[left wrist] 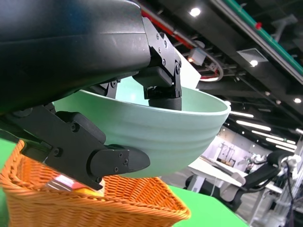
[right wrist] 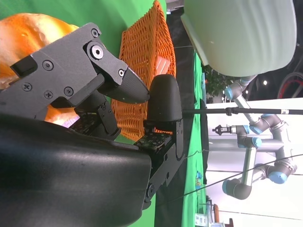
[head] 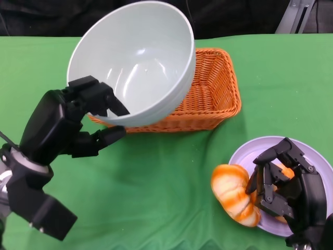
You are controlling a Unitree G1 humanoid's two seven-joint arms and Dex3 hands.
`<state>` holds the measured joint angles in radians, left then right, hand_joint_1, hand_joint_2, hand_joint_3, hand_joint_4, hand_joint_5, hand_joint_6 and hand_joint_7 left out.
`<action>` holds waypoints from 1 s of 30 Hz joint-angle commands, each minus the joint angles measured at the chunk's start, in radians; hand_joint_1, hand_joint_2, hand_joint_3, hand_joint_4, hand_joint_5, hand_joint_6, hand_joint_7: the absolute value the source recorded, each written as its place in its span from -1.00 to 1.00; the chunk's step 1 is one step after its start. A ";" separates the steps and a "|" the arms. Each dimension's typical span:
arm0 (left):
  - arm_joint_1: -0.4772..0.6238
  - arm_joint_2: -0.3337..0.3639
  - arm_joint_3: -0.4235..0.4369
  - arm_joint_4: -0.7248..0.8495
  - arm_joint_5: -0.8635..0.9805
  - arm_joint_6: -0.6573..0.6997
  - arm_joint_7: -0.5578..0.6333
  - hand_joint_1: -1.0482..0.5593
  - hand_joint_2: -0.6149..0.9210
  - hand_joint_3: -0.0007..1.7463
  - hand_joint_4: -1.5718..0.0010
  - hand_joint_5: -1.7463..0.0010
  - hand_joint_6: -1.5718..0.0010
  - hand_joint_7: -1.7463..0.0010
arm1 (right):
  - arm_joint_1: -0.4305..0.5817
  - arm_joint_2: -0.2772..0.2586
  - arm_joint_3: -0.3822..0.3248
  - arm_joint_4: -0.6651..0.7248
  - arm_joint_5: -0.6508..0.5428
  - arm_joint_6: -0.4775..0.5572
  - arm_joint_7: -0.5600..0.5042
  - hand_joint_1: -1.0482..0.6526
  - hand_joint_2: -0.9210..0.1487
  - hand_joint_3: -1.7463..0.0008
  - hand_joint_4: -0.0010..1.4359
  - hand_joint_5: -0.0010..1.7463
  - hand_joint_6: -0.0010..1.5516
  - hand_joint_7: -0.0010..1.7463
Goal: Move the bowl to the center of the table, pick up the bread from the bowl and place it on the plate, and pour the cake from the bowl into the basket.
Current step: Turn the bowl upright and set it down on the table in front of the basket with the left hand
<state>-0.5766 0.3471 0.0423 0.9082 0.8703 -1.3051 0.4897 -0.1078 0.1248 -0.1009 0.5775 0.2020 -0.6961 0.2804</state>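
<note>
My left hand [head: 78, 120] grips the near rim of the pale bowl [head: 140, 62], held off the table and tilted over the orange wicker basket [head: 218, 88]. The bowl's inside looks bare. Under the bowl [left wrist: 156, 127], a pale pink and yellow piece [left wrist: 64, 182], likely the cake, lies in the basket [left wrist: 118, 208]. The orange-and-white bread [head: 234, 192] lies across the left edge of the lilac plate [head: 250, 151]. My right hand [head: 283, 182] is over the plate, its fingers nearly closed above the bread, holding nothing.
Green cloth [head: 156, 198] covers the table. The basket stands at the back centre, close to the table's dark far edge [head: 270, 35]. The plate sits at the front right corner. Grey robot arms [right wrist: 251, 142] stand beyond the table in the right wrist view.
</note>
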 commanded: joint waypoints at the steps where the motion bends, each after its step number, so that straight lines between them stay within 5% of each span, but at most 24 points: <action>1: 0.015 0.069 -0.072 -0.028 0.111 0.034 0.201 0.11 1.00 -0.43 0.25 -1.00 0.29 -0.70 | -0.005 -0.004 -0.007 0.001 0.009 0.001 -0.008 0.04 -0.28 -0.40 0.14 1.00 -0.27 0.96; 17: 0.104 0.221 -0.535 -0.037 0.439 0.340 0.995 0.21 0.92 -0.36 0.29 -1.00 0.33 -0.74 | -0.004 -0.027 -0.013 -0.010 0.028 0.025 0.016 0.03 -0.32 -0.38 0.12 1.00 -0.29 0.95; 25: 0.124 0.237 -0.652 -0.009 0.425 0.418 1.124 0.25 0.85 -0.25 0.25 -1.00 0.38 -0.82 | -0.013 -0.022 -0.018 0.007 0.024 0.005 0.008 0.04 -0.32 -0.38 0.13 1.00 -0.27 0.96; 30: 0.142 0.235 -0.670 -0.013 0.414 0.425 1.125 0.26 0.90 -0.37 0.28 -1.00 0.35 -0.75 | -0.017 -0.020 -0.019 0.016 0.021 -0.008 0.003 0.02 -0.32 -0.37 0.15 1.00 -0.27 0.96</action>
<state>-0.4469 0.5596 -0.6260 0.8956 1.3055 -0.8874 1.5329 -0.1195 0.1110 -0.1070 0.5860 0.2176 -0.6886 0.2878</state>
